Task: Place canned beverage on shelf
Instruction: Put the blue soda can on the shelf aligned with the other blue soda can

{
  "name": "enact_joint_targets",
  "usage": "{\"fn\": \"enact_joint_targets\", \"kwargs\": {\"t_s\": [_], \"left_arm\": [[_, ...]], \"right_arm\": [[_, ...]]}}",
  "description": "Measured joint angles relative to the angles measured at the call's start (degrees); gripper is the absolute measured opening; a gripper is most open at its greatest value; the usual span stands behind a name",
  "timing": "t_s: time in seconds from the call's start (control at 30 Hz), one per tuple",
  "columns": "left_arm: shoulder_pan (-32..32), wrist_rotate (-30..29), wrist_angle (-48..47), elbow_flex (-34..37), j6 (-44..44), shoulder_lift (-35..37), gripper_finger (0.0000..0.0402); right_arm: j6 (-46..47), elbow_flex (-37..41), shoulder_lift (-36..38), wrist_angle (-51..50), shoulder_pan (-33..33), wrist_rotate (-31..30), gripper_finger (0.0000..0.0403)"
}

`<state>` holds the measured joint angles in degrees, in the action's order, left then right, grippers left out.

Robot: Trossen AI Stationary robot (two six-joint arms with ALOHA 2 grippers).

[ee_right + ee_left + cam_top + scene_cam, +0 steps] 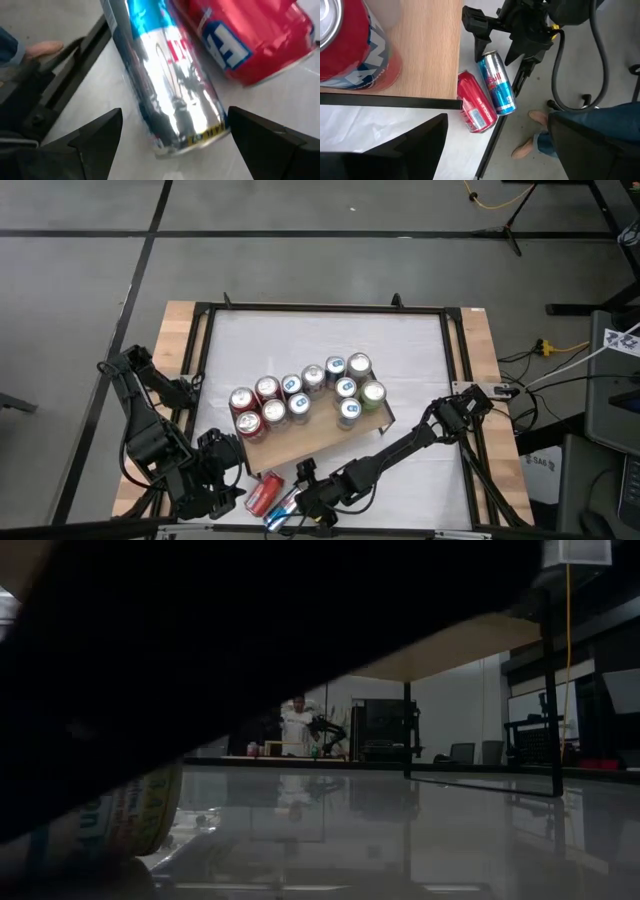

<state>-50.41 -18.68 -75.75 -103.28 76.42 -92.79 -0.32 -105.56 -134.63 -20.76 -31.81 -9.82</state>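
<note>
Silver can [170, 95]: lies on its side, between the wide-open fingers of the right gripper [170, 142]
Red can [250, 37]: lies just beside it
Left gripper [222, 480]: wide, holds nothing, near shelf corner
Shelf [300, 442]: on the table, many cans upright on it

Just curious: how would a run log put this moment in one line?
right gripper: open, over lying blue can | red can beside it | left gripper: open, idle | shelf: cans on it

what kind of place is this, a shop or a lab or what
Most likely a robotics lab or workshop, not a shop. A framed white table stands on a bare grey floor, cables and stands lie around it, and the shelf of cans is a small board on the table.
</note>
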Motion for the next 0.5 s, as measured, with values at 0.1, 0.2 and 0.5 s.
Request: {"fn": "enact_joint_targets", "kwargs": {"t_s": [0.1, 0.2, 0.5], "left_arm": [[0.00, -0.24, 0.00, 0.00, 0.00, 0.00, 0.0332], [0.00, -0.24, -0.01, 0.00, 0.00, 0.00, 0.0332], [0.00, -0.23, -0.02, 0.00, 0.00, 0.00, 0.0332]], "right_arm": [[0.00, 0.00, 0.00, 0.23, 0.00, 0.00, 0.0351], [0.00, 0.00, 0.00, 0.28, 0.02, 0.00, 0.0351], [0.00, -0.02, -0.33, 1.22, 0.28, -1.03, 0.0351]]}}
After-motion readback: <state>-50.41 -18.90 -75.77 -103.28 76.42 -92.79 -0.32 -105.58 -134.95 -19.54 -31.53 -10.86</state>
